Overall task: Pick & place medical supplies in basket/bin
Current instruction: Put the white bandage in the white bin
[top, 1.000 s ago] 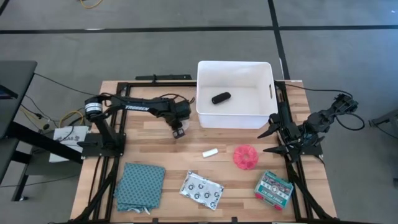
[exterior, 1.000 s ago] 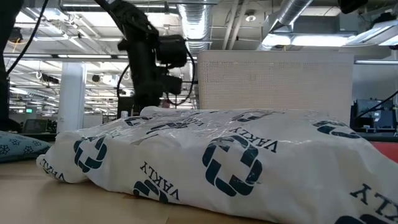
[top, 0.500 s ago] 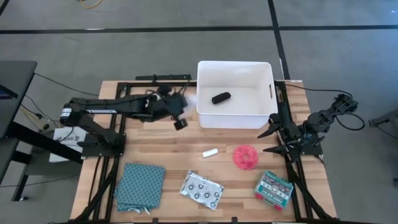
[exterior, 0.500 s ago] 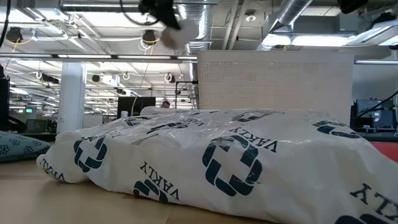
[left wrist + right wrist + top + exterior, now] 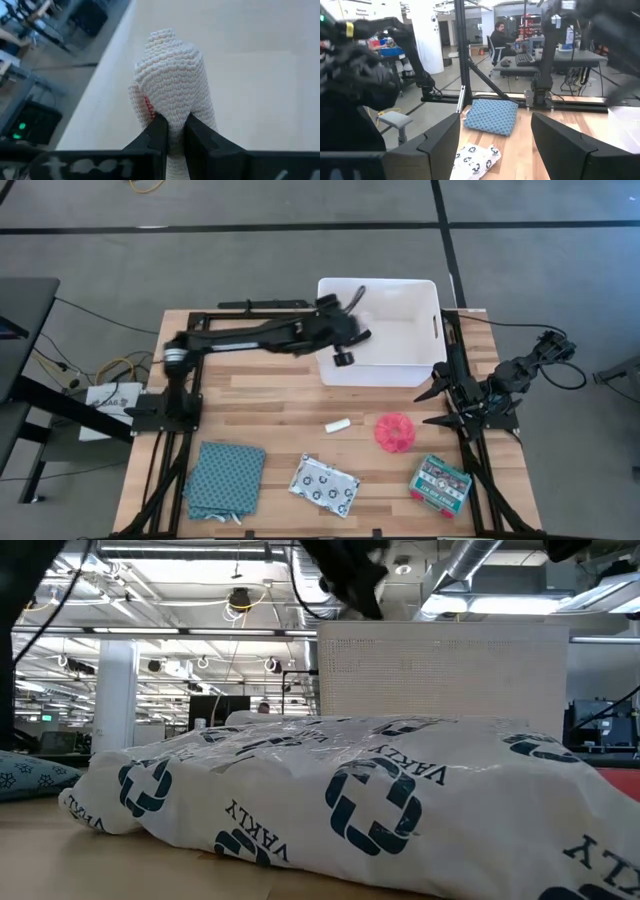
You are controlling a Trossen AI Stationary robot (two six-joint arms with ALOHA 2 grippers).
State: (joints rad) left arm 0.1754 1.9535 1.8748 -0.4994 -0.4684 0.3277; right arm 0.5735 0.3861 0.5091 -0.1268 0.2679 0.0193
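Observation:
My left gripper [image 5: 343, 359] hangs over the left near part of the white bin [image 5: 420, 305], shut on the beige roll [image 5: 172, 82]. The bin's pale inside fills the left wrist view behind the roll. The left arm hides the black cylinder. On the table rest the white stick [image 5: 339, 425], the pink spiky ball [image 5: 394, 432], the silvery dotted packet [image 5: 324, 486] and the green-and-red box [image 5: 440, 480]. The packet [image 5: 350, 800] fills the low view's foreground, with the bin [image 5: 440, 670] behind it. My right gripper [image 5: 495, 150] waits open at the table's right edge. My left gripper pinches the beige roll between its two fingers [image 5: 157, 135], on the roll's end nearest the wrist [image 5: 172, 122]. The rest of the roll sticks out past the fingertips. It is lifted clear, above the bin's inside.
A blue patterned cloth [image 5: 226, 475] lies at the near left corner of the table. Black frame rails [image 5: 180, 450] run along both table sides. The right arm [image 5: 470, 395] sits beside the bin's right near corner. Bare wood shows between the bin and the near items.
My left gripper, holding the beige roll throughout, has risen from the table left of the bin and swung toward the right and far side, crossing the bin's left wall; it now hangs over the bin's inside. The arm now covers the black cylinder.

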